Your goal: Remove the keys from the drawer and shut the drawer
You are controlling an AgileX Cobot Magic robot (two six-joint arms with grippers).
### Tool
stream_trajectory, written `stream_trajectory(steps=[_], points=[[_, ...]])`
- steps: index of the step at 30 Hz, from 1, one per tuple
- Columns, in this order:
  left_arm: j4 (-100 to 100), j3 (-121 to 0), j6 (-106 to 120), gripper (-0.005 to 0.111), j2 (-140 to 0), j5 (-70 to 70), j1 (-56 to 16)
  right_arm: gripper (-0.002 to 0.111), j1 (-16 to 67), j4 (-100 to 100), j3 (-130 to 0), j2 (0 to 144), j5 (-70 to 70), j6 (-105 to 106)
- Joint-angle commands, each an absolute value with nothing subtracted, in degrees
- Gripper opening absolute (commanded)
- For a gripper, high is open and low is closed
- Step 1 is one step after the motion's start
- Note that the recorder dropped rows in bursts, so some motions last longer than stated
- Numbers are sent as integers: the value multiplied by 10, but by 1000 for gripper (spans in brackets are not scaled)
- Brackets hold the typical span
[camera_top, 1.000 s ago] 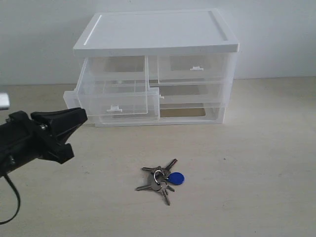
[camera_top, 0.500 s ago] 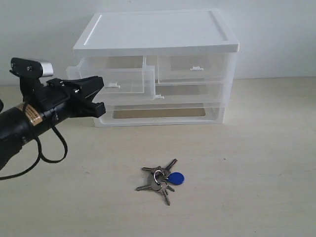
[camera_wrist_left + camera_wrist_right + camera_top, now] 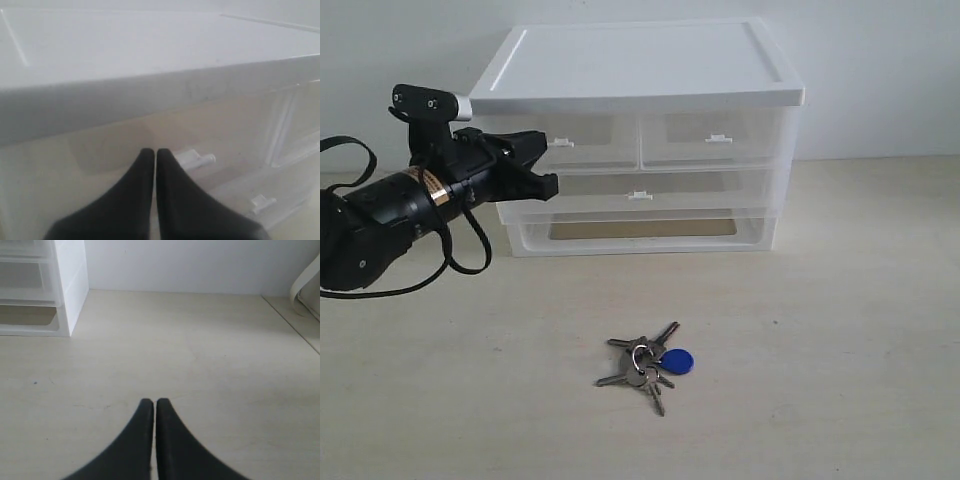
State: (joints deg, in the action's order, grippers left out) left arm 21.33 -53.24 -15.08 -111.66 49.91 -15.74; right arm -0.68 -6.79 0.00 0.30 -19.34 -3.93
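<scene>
From where I stand, the keys [image 3: 645, 365] lie flat on the worktop [image 3: 840, 330], out in the open and well in front of the white-topped unit [image 3: 640, 65], with the blue tag to one side of the fanned silver blades. They are clear of any drawer, so that half of the job looks finished.

The drawer [image 3: 595, 150], the left one of the upper pair, sits with its front level with the right-hand drawer [image 3: 715, 140] beside it. I judge it closed, or as near as makes no difference.

The left pincer [image 3: 156, 155] has its two black fingers pressed together with nothing between them. Its tips sit right against the clear front of the drawer, just beside the small white tab handle [image 3: 197, 160]. That makes sense for a push: a closed tip gives one blunt point to lean on the panel, and no grip on the tab is needed to send a drawer inward. Whether the tips are pressing or only touching, I cannot tell.

The right pincer [image 3: 155, 402] is also shut and empty. It hangs over bare worktop off to the side of the unit, out of the other arm's way.
</scene>
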Motion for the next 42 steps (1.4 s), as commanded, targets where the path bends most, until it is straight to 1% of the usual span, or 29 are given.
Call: stream_trajectory(steps=[1, 4, 11, 17, 25, 29, 35, 42], points=[[204, -578, -149, 4, -1126, 448, -160, 0, -11, -67, 0, 0, -191, -40], [204, -594, -149, 4, -1127, 420, -160, 0, -11, -67, 0, 0, -191, -40], [299, -592, -241, 4, -1127, 453, -160, 0, -11, -67, 0, 0, -191, -40], [273, -531, -222, 4, -1096, 512, -170, 0, -11, -67, 0, 0, -191, -40], [219, -456, -170, 4, -1019, 506, -170, 0, -11, -67, 0, 0, -191, -40], [217, -414, -167, 4, -981, 523, -170, 0, -11, -67, 0, 0, -191, -40], [217, -339, -167, 4, -883, 538, -170, 0, -11, -67, 0, 0, -191, -40], [214, -241, -156, 4, -710, 535, -170, 0, -11, -67, 0, 0, -191, -40]])
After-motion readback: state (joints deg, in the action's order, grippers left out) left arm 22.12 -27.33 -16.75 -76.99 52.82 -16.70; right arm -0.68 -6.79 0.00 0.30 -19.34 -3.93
